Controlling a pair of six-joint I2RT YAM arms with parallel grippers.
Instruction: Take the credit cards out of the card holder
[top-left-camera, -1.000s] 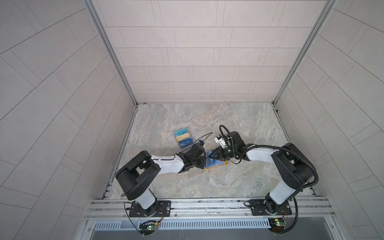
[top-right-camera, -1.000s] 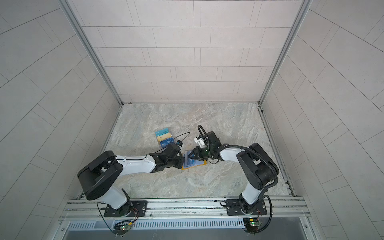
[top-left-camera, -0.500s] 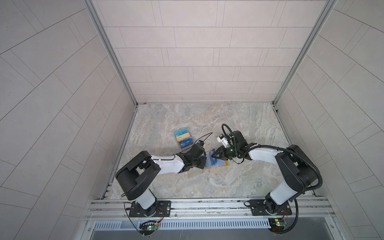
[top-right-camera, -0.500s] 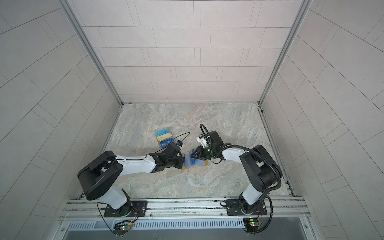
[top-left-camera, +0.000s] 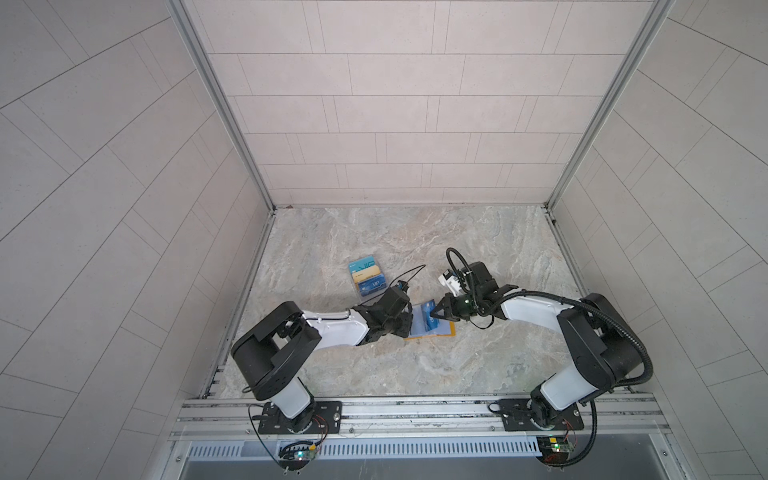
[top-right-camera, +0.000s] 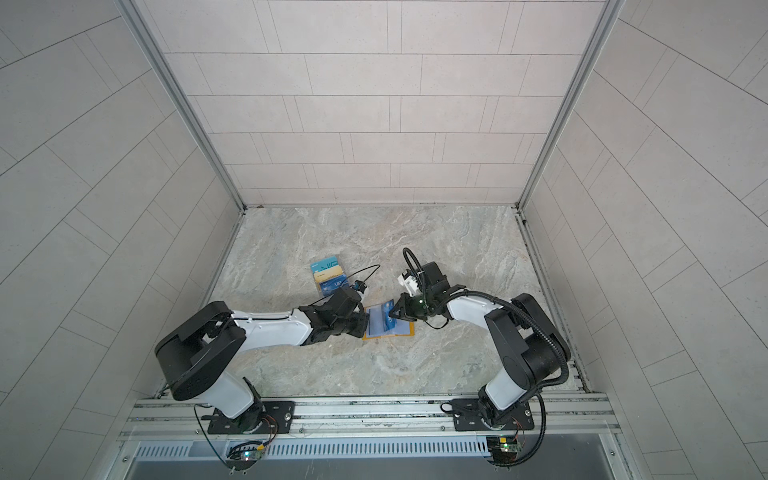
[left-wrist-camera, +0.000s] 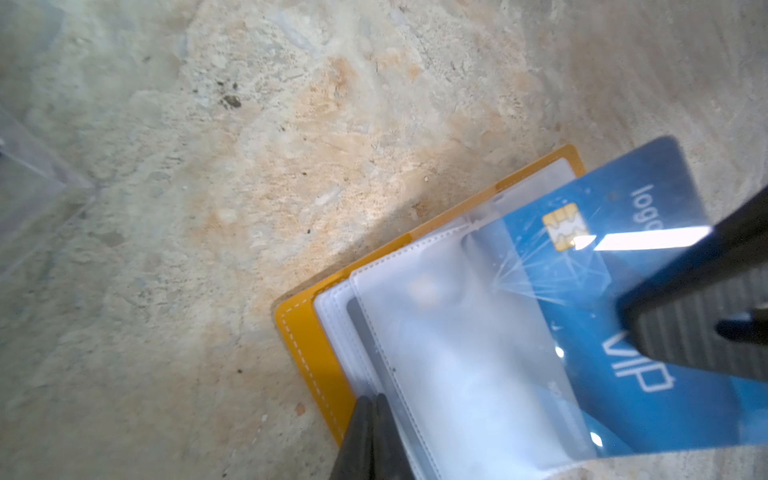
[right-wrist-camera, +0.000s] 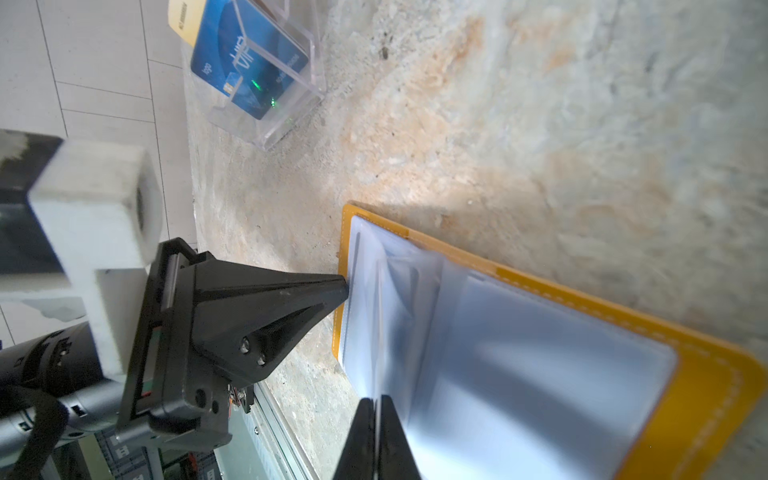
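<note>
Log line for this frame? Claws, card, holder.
left claw: shut on card holder sleeve | right claw: shut on blue card | blue card: partly out of sleeve | card holder: open on table

Stand: I see a clear plastic tiered stand (right-wrist-camera: 291, 122), left of centre, on the far side.
Table: marbled stone top (top-left-camera: 478, 365).
Walls: pale tiles (top-left-camera: 395, 124).
Rail: metal (top-left-camera: 415, 409), near edge.

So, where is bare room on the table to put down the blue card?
Free: the table between the back wall and the acrylic stand; the strip between the card holder and the front rail; the far right corner behind the right arm. Crowded: the middle, where the left gripper and right gripper meet at the holder and blue card.
</note>
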